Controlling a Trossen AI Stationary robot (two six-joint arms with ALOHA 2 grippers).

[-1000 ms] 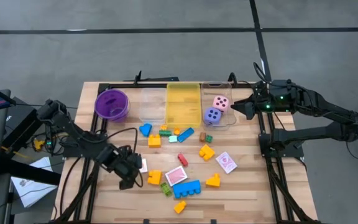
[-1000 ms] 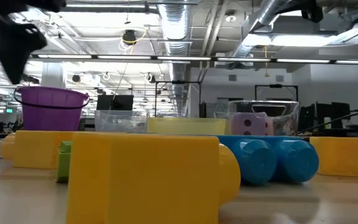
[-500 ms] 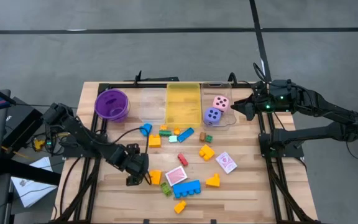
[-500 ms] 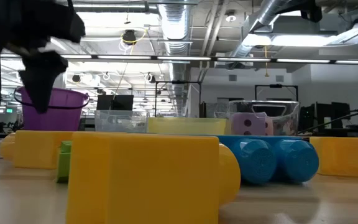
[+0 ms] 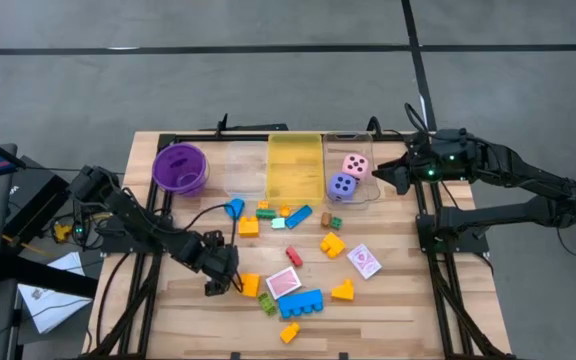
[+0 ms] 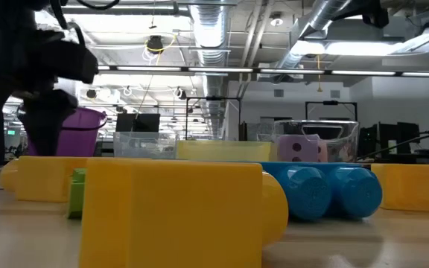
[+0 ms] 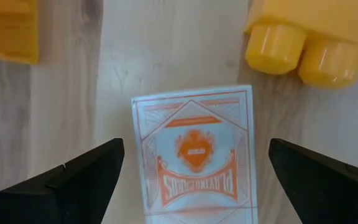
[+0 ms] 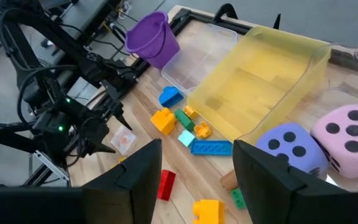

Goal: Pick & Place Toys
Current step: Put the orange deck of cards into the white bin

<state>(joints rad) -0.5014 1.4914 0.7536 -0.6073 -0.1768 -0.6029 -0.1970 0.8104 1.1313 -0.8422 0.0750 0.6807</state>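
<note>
Near edge of the table (image 5: 398, 310): orange block (image 5: 289, 333), long blue block (image 5: 301, 303), green block (image 5: 267, 303). Just behind them, a red-and-white card (image 5: 284, 283) lies flat, with a yellow block (image 5: 343, 291) to its right and another yellow block (image 5: 249, 286) to its left.

Left pincer (image 5: 219, 284) is low over the table just left of that block, fingers spread wide, holding nothing. Its wrist view shows a second playing card (image 7: 193, 155) flat on the wood between the two open fingers, not touched, with yellow studs just beyond it.

Mid table: pink-backed card (image 5: 365, 261), yellow block (image 5: 332, 244), small red block (image 5: 293, 256). Further back sits a cluster: blue bar (image 5: 299, 216), orange block (image 5: 248, 226), blue piece (image 5: 234, 208), small green and orange bits.

Far row, left to right: purple bowl (image 5: 179, 167), clear bin (image 5: 247, 167), yellow bin (image 5: 295, 167), another clear bin (image 5: 366, 190) holding the pink die (image 5: 355, 165) and purple die (image 5: 341, 185).

Right pincer (image 5: 383, 177) hovers just right of that dice bin, fingers partly apart, nothing between them.
</note>
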